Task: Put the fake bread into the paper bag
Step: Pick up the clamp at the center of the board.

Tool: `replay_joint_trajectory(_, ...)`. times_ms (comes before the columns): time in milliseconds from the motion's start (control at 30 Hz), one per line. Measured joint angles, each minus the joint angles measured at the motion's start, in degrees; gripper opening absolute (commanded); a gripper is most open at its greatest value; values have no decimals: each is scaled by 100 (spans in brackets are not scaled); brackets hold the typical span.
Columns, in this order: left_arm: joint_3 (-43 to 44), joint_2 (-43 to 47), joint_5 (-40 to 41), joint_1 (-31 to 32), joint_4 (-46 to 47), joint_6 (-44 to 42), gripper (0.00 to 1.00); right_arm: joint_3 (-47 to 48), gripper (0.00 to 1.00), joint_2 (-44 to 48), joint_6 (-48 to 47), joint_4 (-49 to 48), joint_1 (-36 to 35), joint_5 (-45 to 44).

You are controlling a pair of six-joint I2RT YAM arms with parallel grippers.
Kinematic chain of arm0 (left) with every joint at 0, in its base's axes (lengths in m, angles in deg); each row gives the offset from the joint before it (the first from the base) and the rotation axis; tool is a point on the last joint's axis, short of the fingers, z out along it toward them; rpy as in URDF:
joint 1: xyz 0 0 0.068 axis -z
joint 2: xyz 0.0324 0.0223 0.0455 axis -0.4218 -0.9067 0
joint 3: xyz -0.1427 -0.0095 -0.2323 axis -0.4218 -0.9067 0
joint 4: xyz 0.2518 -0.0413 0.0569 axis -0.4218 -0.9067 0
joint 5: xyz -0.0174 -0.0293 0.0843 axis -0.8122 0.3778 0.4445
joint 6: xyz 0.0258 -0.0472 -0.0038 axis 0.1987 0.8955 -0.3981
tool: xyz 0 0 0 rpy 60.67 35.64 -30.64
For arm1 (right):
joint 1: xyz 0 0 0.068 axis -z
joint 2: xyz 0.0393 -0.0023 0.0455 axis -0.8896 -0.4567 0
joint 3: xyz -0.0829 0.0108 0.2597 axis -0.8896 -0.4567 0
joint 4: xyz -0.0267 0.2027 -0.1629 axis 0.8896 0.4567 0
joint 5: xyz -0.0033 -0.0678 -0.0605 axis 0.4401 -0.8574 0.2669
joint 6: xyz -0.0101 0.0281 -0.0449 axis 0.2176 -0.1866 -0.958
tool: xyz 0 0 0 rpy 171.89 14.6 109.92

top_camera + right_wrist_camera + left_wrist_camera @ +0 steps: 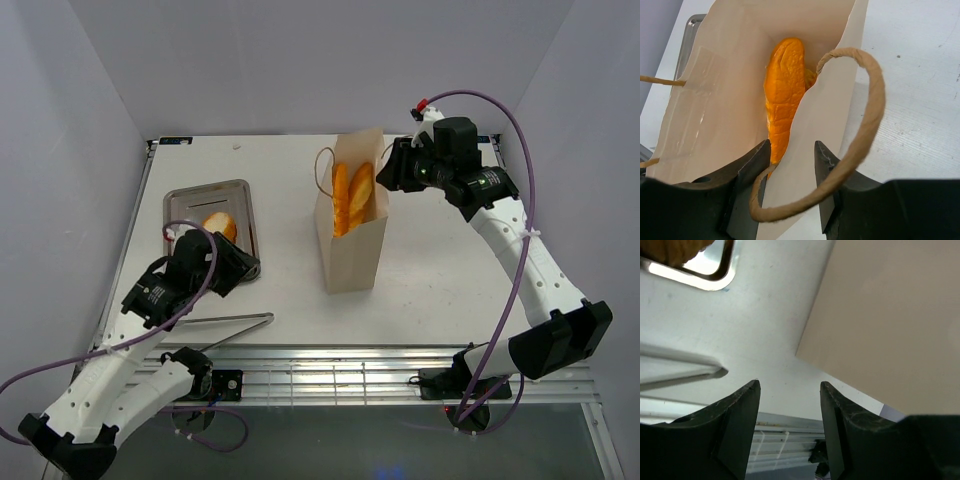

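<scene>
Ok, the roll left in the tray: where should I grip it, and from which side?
Probably across its short width, coming straight down from above: the bread roll lies flat in the steel tray, whose raised rim blocks a sideways approach.

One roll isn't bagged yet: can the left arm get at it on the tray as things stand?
Probably yes. The roll lies uncovered in the tray, close beside the left gripper, whose jaws stand open and empty. The tongs lie nearer the arm's base, out of the way.

Three bread pieces [341,198], one paper bag [350,255], one tray [243,188], one tongs [235,322].
</scene>
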Motion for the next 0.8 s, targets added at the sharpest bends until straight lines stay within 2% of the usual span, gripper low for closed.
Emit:
replay_joint_trajectory(133,-481,264,24,0,-651,981,63,-35,47,63,0,-9,0,4)
replay_joint_trajectory(200,-669,326,7,0,-922,1528,67,-98,47,131,0,-26,0,24)
replay_joint_trajectory(333,-780,46,-96,0,-1443,2286,70,-160,47,199,4,-31,0,79)
replay_joint_trajectory(600,-42,-2087,-531,0,-1961,2518,70,-175,47,251,20,-35,0,133)
replay_joint_trajectory(800,-254,-1993,-614,0,-1917,2693,70,-208,47,323,22,-46,0,175)
